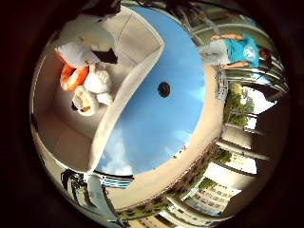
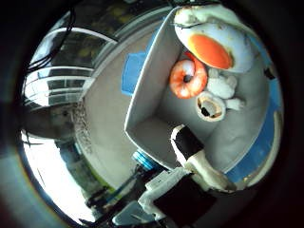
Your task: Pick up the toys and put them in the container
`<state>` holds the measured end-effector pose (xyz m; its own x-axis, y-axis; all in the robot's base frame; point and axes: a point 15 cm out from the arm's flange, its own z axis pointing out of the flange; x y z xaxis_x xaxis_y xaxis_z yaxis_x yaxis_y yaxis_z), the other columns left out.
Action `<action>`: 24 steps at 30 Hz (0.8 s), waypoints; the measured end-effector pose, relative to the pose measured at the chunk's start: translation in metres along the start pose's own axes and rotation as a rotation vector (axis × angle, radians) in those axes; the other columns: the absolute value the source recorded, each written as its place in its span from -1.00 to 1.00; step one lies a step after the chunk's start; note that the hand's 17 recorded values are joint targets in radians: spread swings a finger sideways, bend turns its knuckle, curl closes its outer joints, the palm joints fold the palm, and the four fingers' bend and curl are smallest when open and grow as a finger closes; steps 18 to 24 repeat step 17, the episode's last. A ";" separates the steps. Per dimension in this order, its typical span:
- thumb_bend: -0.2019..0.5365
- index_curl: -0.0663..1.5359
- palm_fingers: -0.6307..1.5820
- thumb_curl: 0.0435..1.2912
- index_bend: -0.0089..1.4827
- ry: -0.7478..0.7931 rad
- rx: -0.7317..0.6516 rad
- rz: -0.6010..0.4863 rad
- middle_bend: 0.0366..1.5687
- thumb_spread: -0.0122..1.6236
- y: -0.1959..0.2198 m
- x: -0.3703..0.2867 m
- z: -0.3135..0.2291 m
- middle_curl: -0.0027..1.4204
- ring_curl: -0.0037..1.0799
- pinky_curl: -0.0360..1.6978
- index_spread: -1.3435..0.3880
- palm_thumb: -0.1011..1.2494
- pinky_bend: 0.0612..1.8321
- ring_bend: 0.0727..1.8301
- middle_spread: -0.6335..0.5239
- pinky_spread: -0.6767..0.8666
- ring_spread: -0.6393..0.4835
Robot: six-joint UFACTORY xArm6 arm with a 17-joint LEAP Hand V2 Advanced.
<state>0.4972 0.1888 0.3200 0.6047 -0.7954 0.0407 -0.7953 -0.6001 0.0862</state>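
**Toys gathered in grey container on blue tabletop**

Seen from the little-finger side of the palm, a grey open container (image 1: 128,90) sits at about nine o'clock on a round blue table (image 1: 166,118), a small dark hole (image 1: 164,89) near the table's middle. A fried-egg toy (image 2: 213,45) is still up at the hand's fingers; below it, inside the container, lie an orange-and-white shrimp toy (image 2: 187,78) curled into a ring, a white mushroom toy (image 2: 222,88) and a round cream piece with a hollow centre (image 2: 210,107), all clustered touching one another. The egg's long axis runs roughly from ten to four o'clock in the thumb-side view. The right hand (image 2: 190,175) hangs above the container at six o'clock in that view; a white-and-black finger (image 2: 187,142) reaches over the rim, and the hand's fingers are touching the fried-egg toy. How wide the fingers are spread cannot be told. No writing is legible.
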 end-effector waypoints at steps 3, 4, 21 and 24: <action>-0.57 -0.84 -0.53 -0.51 -0.55 0.004 0.017 0.004 -0.87 0.37 0.000 0.004 -0.006 -0.37 -0.38 -0.51 0.11 -0.21 0.02 -0.47 0.26 0.47 0.68; -0.56 -0.82 -0.52 -0.53 -0.58 0.006 0.023 0.006 -0.87 0.37 0.000 0.005 -0.008 -0.39 -0.39 -0.52 0.11 -0.22 0.01 -0.49 0.27 0.47 0.68; -0.53 -0.70 -0.45 -0.59 -0.76 0.049 0.160 0.091 -0.84 0.36 0.091 0.046 -0.125 -0.55 -0.42 -0.60 0.16 -0.20 -0.07 -0.56 0.32 0.51 0.71; -0.53 -0.70 -0.45 -0.59 -0.76 0.049 0.160 0.091 -0.84 0.36 0.091 0.046 -0.125 -0.55 -0.42 -0.60 0.16 -0.20 -0.07 -0.56 0.32 0.51 0.71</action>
